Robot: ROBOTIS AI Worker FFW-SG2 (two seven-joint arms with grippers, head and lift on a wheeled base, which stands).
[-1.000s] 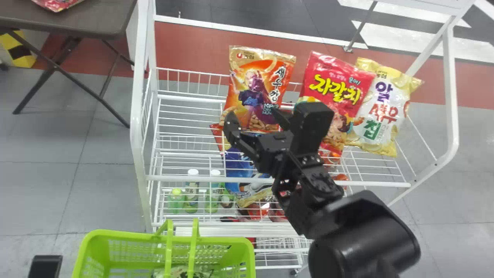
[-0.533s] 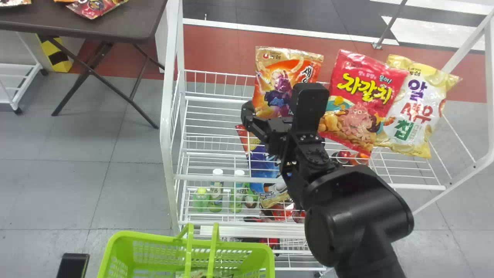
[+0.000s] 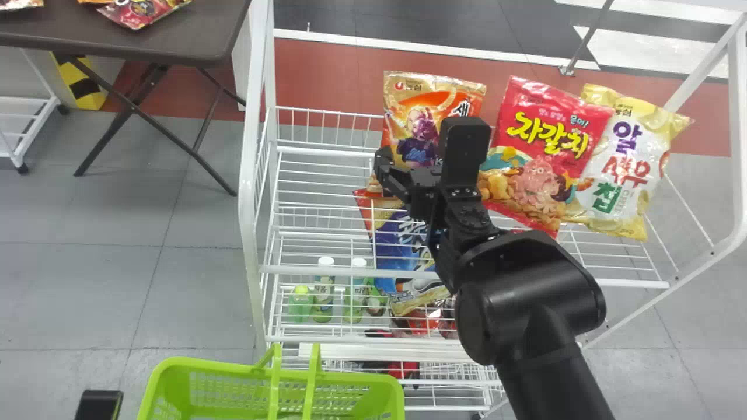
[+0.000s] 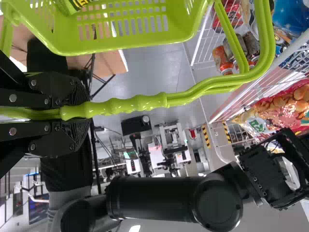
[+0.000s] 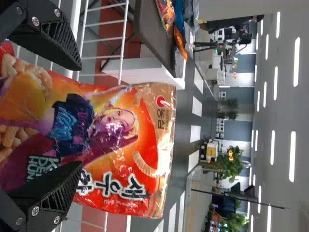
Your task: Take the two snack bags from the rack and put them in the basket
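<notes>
Head view has the white wire rack (image 3: 250,175) as its biggest thing, spread over the middle and right, with the dark table (image 3: 204,44) beyond it at the upper left. Next in size comes the black right arm (image 3: 519,291), entering from the bottom edge and slanting up in front of the rack. Near the rack's front, at the lower left, sits the lime-green basket (image 3: 198,366); the left wrist view shows a green packet (image 4: 72,5) inside it. Up on the rack stand three big snack bags, fronts toward the robot: the orange bag (image 3: 417,125) on the left, then the red bag (image 3: 548,140), tilted and overlapping the yellow-and-white bag (image 3: 627,169) on the right. A blue bag (image 3: 402,245) lies lower in the rack, behind its front wires. As for the jaws, the right gripper (image 3: 409,160) is at the orange bag, and the right wrist view has its two fingers wide apart, the lower one in front of the bag's face and the upper one by its edge; whether either touches it, I can't tell. Meanwhile the left gripper (image 4: 81,112) is closed around the basket's handle (image 4: 135,103), one finger on each side of the grip. Smaller packets (image 3: 143,11) lie on the table, and smallest of all are three greenish bottles (image 3: 323,300) upright low in the rack, left of the blue bag.
</notes>
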